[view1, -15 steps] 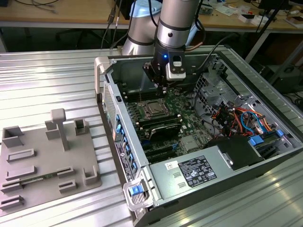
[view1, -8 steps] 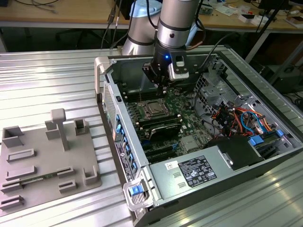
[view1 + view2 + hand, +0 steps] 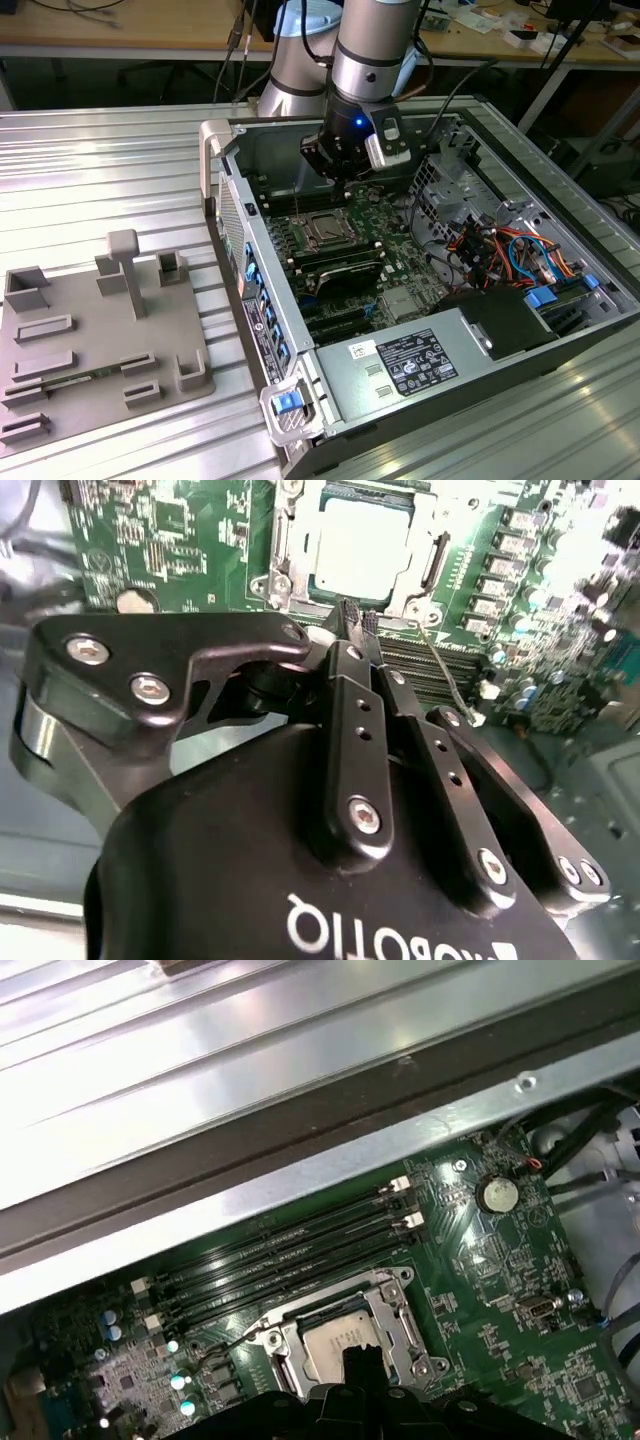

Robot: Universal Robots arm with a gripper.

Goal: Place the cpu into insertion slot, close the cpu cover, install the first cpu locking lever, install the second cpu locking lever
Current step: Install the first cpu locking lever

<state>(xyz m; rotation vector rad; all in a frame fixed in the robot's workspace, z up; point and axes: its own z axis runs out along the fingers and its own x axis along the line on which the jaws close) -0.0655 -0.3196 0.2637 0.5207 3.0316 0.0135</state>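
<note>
The cpu [image 3: 360, 540] lies flat in the insertion slot [image 3: 325, 232] on the green motherboard, its silver top showing. The cpu cover [image 3: 432, 552] lies down around it as a metal frame, also seen in the first wrist view as cpu cover [image 3: 396, 1322] around the cpu [image 3: 335, 1345]. A thin wire locking lever [image 3: 447, 675] sticks out from one socket corner over the memory slots. My gripper [image 3: 355, 615] is shut with nothing in it, its tips just beside the socket's edge. In the exterior view the gripper [image 3: 340, 170] hangs above the board, behind the socket.
The open computer case has a raised metal wall [image 3: 300, 1175] close to the socket. Black memory slots [image 3: 290, 1250] run beside it. A grey power supply box [image 3: 405, 365] and coloured cables [image 3: 500, 250] fill the case's near and right side. A grey fixture plate [image 3: 100, 340] lies at the exterior view's left.
</note>
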